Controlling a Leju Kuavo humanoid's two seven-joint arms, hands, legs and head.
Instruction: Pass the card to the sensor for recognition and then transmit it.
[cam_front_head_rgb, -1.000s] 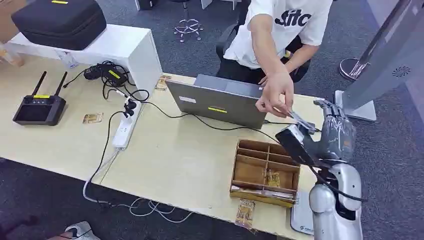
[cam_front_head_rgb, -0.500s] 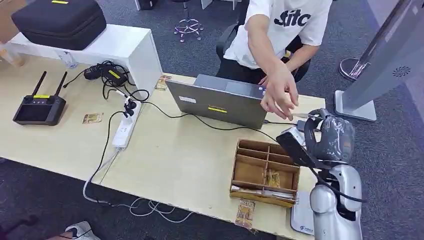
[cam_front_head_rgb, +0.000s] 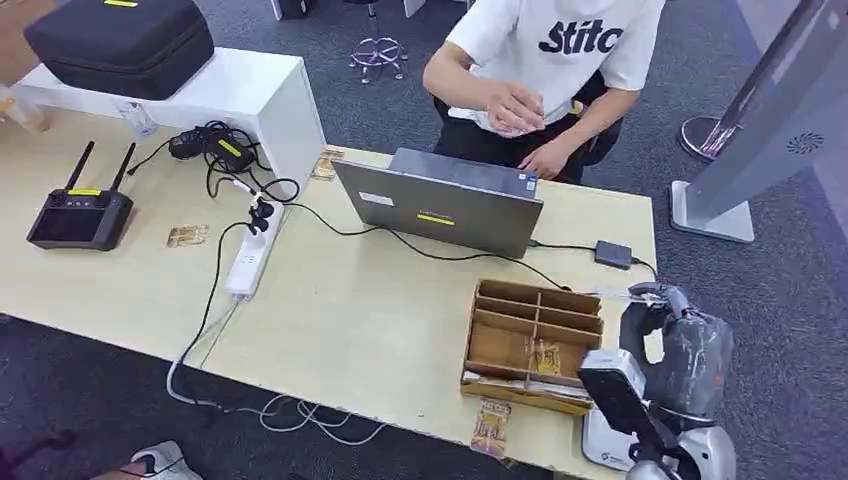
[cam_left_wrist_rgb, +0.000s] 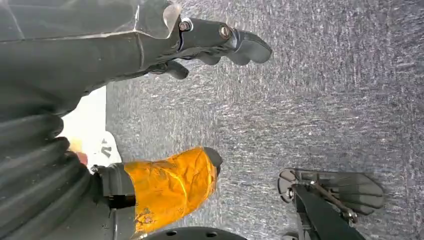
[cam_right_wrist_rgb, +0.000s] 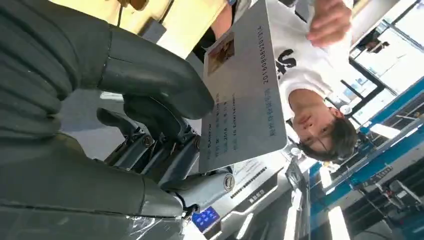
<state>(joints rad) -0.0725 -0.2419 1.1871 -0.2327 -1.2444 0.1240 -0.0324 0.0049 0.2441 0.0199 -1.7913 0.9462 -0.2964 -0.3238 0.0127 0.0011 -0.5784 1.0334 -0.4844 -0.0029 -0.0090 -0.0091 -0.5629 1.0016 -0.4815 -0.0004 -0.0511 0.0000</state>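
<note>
A laptop (cam_front_head_rgb: 440, 205) stands behind a wooden divided tray (cam_front_head_rgb: 530, 340), perhaps holding cards.

I read the card (cam_right_wrist_rgb: 245, 95) as smooth, faintly glossy plastic, pinched in the right hand (cam_right_wrist_rgb: 150, 115) of matt grey rubbery plastic. Table (cam_front_head_rgb: 340, 310) looks pale matt wood laminate; the compartment tray (cam_front_head_rgb: 530, 340) brown cardboard or raw wood. Floor carpet (cam_left_wrist_rgb: 325, 100) is rough grey pile.

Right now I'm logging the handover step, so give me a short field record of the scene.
card: light card with small photo and print, held
right hand: right hand grips the card, near the table's right end
left hand: left hand holds nothing, hangs over grey carpet
person: person seated behind the laptop, hands drawn back
tray: wooden divided tray beside right hand
</note>
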